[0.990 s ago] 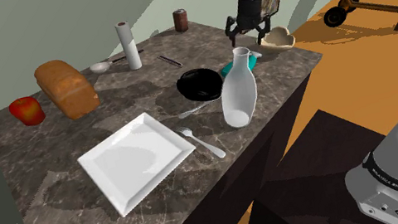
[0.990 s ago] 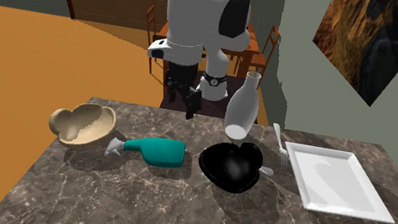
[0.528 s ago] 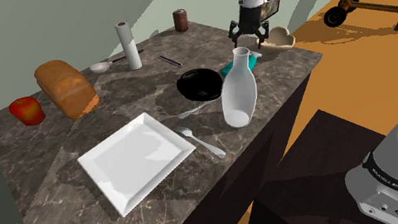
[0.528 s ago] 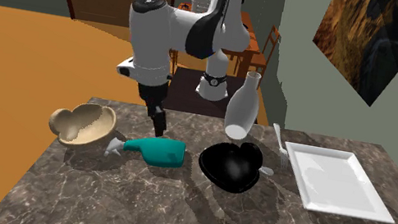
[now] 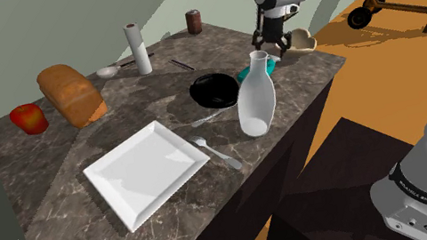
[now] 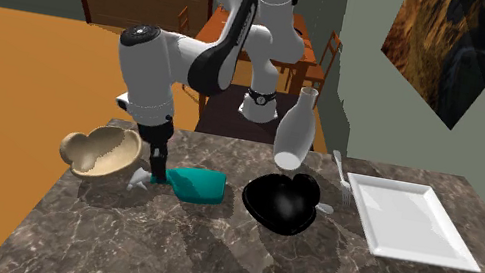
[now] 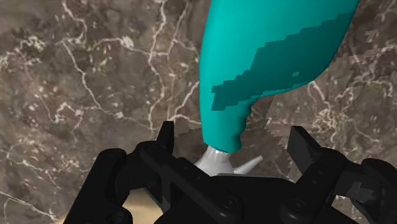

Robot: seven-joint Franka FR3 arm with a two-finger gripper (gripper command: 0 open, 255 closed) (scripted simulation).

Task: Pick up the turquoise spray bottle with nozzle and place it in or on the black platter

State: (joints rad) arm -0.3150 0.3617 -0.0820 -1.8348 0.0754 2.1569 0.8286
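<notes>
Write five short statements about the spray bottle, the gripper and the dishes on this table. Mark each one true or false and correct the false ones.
1. The turquoise spray bottle lies on its side on the table. True.
2. The bottle sits on the black platter. False: it lies on the table between the platter and the tan bowl.
3. The gripper is open, with the bottle's neck between its fingers. True.
4. The white jug has tipped over. False: it stands upright beside the platter.
5. The bread loaf rests on the white plate. False: it lies on the table, apart from the plate.
</notes>
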